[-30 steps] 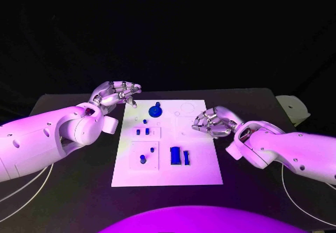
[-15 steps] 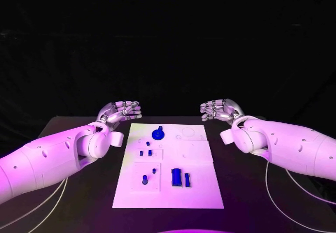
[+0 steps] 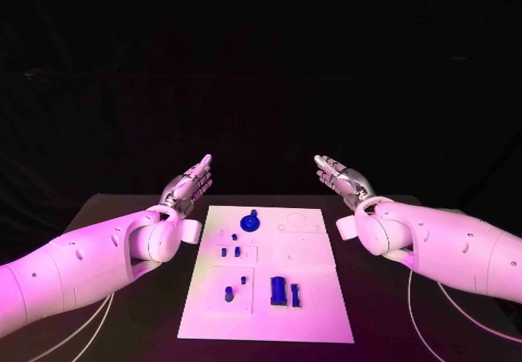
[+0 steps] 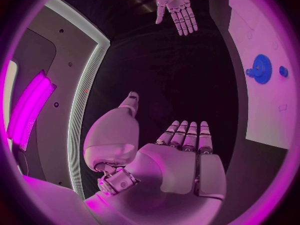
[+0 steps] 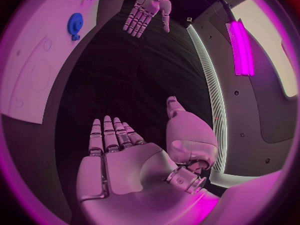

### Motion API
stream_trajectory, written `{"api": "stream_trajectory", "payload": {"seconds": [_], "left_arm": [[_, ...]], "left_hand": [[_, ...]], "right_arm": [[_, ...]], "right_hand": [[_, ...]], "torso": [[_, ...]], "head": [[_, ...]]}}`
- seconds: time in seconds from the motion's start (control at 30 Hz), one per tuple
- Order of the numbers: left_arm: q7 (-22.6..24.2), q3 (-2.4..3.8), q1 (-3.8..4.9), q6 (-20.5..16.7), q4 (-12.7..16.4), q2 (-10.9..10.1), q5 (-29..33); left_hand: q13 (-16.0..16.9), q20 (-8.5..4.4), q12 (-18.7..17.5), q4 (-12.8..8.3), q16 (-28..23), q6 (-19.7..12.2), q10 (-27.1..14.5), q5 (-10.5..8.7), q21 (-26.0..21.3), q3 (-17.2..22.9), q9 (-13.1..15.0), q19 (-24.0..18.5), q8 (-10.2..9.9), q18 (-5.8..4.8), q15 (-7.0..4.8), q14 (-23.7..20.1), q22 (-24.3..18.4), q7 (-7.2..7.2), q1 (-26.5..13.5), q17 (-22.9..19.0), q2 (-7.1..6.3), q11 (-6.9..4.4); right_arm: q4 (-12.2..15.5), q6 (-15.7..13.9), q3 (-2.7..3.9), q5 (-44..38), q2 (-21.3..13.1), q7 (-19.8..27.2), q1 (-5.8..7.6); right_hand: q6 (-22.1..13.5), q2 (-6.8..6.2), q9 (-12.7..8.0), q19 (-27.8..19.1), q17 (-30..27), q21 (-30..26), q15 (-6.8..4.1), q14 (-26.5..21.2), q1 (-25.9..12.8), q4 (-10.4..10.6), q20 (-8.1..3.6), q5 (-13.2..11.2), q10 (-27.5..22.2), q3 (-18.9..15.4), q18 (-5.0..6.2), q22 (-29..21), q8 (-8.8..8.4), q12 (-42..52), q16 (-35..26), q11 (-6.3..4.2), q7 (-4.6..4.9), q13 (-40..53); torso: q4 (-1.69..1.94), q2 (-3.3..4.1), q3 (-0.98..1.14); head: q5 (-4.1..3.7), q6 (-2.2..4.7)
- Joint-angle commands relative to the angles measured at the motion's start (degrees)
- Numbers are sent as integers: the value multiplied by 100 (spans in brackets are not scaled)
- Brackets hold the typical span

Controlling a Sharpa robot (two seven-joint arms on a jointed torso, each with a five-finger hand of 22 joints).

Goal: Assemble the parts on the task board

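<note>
Task board point(image 3: 266, 302) untouched; left robot hand point(image 3: 189, 184) and right robot hand point(image 3: 342, 178) have uncurled flat, empty.

Both arms reach forward from my station, forearms angled inward. I see the left robot hand point(image 3: 191, 185) raised with fingers extended straight and held close together, edge-on from the head camera. The left wrist camera shows its palm point(image 4: 178, 172) flat and bare, thumb point(image 4: 128, 102) set apart to one side. The right robot hand point(image 3: 342, 179) mirrors it: fingers straight, palm turned inward toward the other hand. Its own wrist camera shows the palm point(image 5: 122, 172) flat, thumb point(image 5: 174, 107) splayed off. Both hands hold nothing, well apart from each other.
</note>
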Motion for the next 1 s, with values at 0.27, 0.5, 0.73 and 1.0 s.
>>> {"api": "stream_trajectory", "payload": {"seconds": [0.27, 0.5, 0.73, 1.0], "left_arm": [[314, 122, -181, -2027, 1195, -219, -57], [396, 169, -254, -2663, 1665, -308, -68], [407, 175, -264, -2744, 1725, -320, -70], [407, 175, -264, -2744, 1725, -320, -70]], "left_hand": [[-52, -236, -126, -185, -223, -609, -735, -183, -73, -336, -207, -677, -257, -209, -133, -615, -70, -142, -3419, -162, 145, -128], [-52, -236, -126, -185, -223, -609, -735, -183, -73, -336, -207, -677, -257, -209, -133, -615, -70, -142, -3419, -162, 145, -128], [-52, -236, -126, -185, -223, -609, -735, -183, -73, -336, -207, -677, -257, -209, -133, -615, -70, -142, -3419, -162, 145, -128], [-52, -236, -126, -185, -223, -609, -735, -183, -73, -336, -207, -677, -257, -209, -133, -615, -70, -142, -3419, -162, 145, -128]], "right_arm": [[1374, -1636, 346, 893, -305, 735, -364], [1719, -1955, 439, 1068, -384, 864, -458], [1720, -1956, 439, 1068, -384, 864, -458], [1720, -1956, 439, 1068, -384, 864, -458]], "right_hand": [[-696, 103, -343, -783, -292, -77, -89, -1208, -2875, -144, -177, -78, -1121, -354, -168, -422, -130, -93, -172, -120, -154, -131], [-696, 103, -343, -783, -292, -77, -89, -1208, -2875, -144, -177, -78, -1121, -354, -168, -422, -130, -93, -172, -120, -154, -131], [-696, 103, -343, -783, -292, -77, -89, -1208, -2875, -144, -177, -78, -1121, -354, -168, -422, -130, -93, -172, -120, -154, -131], [-696, 103, -343, -783, -292, -77, -89, -1208, -2875, -144, -177, -78, -1121, -354, -168, -422, -130, -93, -172, -120, -154, -131]], "torso": [[101, -70, 143], [102, -70, 143], [102, -70, 143], [102, -70, 143]], "head": [[55, 395], [55, 395], [55, 395], [55, 395]]}}
